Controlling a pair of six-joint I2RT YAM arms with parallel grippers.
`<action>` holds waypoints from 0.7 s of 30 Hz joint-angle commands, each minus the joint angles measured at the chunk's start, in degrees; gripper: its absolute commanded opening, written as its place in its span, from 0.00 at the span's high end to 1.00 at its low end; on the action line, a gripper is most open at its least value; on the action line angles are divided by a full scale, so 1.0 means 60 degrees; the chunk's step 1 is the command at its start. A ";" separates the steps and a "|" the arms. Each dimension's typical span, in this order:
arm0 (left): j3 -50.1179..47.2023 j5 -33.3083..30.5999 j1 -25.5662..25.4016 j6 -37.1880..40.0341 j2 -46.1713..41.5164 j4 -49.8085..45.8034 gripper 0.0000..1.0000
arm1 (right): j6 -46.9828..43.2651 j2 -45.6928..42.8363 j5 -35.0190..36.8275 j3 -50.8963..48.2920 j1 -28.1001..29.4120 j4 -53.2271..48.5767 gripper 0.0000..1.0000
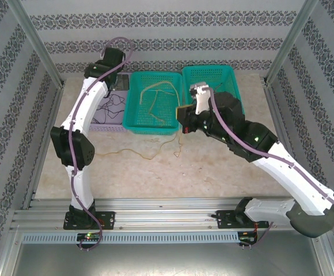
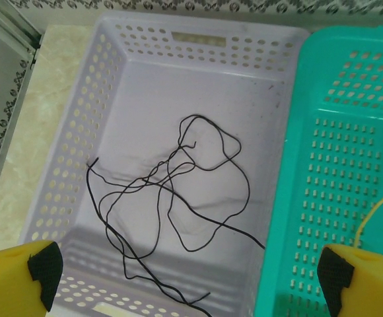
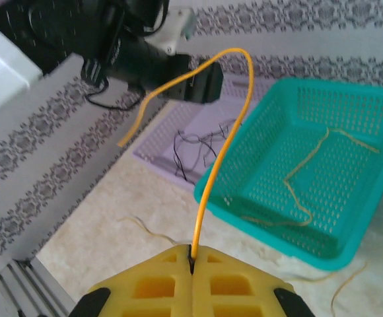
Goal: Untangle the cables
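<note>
Right gripper (image 3: 193, 254) pinches shut on an orange cable (image 3: 234, 99), which rises to twelve o'clock and droops at ten. Judged step: lifting it free; next, carry it over the teal basket (image 3: 244, 145) at two (an olive strand (image 3: 287, 177) lies there) and release. Left gripper (image 2: 188, 274) hangs wide over black cables (image 2: 249, 191) in the lilac basket (image 2: 79, 145), arm (image 1: 80, 109) stretched toward twelve.

Top camera looks down from behind; nearer wrist cameras share lilac basket (image 2: 72, 165).
</note>
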 commanded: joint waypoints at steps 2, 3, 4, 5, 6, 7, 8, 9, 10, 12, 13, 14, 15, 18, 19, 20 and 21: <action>-0.0848 0.0173 0.0094 -0.0537 -0.1341 0.0024 0.00 | -0.0678 0.0689 -0.0127 0.1905 0.0102 -0.0975 1.00; -0.1247 0.0205 0.0093 -0.0662 -0.1671 0.0243 0.00 | -0.0721 0.0861 -0.0100 0.2394 0.0105 -0.1111 1.00; -0.1626 0.0292 0.0087 -0.0766 -0.1965 0.0473 0.00 | -0.0786 0.1022 -0.0117 0.2817 0.0102 -0.1204 1.00; -0.2097 0.0409 0.0098 -0.0882 -0.2323 0.0759 0.00 | -0.0872 0.1211 -0.0125 0.3342 0.0103 -0.1355 1.00; -0.2600 0.0549 0.0100 -0.0979 -0.2722 0.1087 0.00 | -0.0966 0.1466 -0.0092 0.3902 0.0102 -0.1545 1.00; -0.2986 0.0671 0.0110 -0.1120 -0.3022 0.1332 0.00 | -0.1056 0.1735 -0.0084 0.4489 0.0102 -0.1787 1.00; -0.3435 0.0824 0.0115 -0.1286 -0.3420 0.1625 0.00 | -0.1183 0.2096 -0.0097 0.5288 0.0102 -0.2140 1.00; -0.3930 0.1064 0.0131 -0.1421 -0.3818 0.1973 0.00 | -0.1292 0.2522 -0.0172 0.6142 0.0103 -0.2530 1.00; -0.4367 0.1273 0.0145 -0.1532 -0.4157 0.2292 0.00 | -0.1401 0.2917 -0.0219 0.6914 0.0102 -0.2887 1.00; -0.5333 0.1777 0.0200 -0.1790 -0.4990 0.3072 0.00 | -0.1607 0.3942 -0.0378 0.8925 0.0037 -0.3710 1.00; -0.5739 0.1989 0.0237 -0.1898 -0.5353 0.3377 0.00 | -0.1644 0.4499 -0.0461 0.9949 -0.0034 -0.4166 1.00; -0.6251 0.2179 0.0238 -0.1948 -0.5809 0.3821 0.00 | -0.1586 0.5183 -0.0759 1.1279 -0.0203 -0.4713 1.00; -0.6779 0.2272 0.0241 -0.2009 -0.6283 0.4288 0.00 | -0.1438 0.5855 -0.1212 1.2606 -0.0440 -0.5137 1.00; -0.8203 0.2347 0.0259 -0.2057 -0.7558 0.5547 0.00 | -0.0250 0.6492 -0.3083 1.3421 -0.1585 -0.4574 1.00; -0.8575 0.2347 0.0258 -0.2015 -0.7878 0.5894 0.00 | 0.0233 0.6304 -0.3790 1.2763 -0.1970 -0.3888 1.00; -0.8946 0.2284 0.0259 -0.2025 -0.8218 0.6206 0.00 | 0.0752 0.6051 -0.4532 1.1898 -0.2410 -0.3016 1.00; -0.9240 0.2182 0.0250 -0.2033 -0.8504 0.6436 0.00 | 0.1271 0.5881 -0.4999 1.1262 -0.2753 -0.2283 1.00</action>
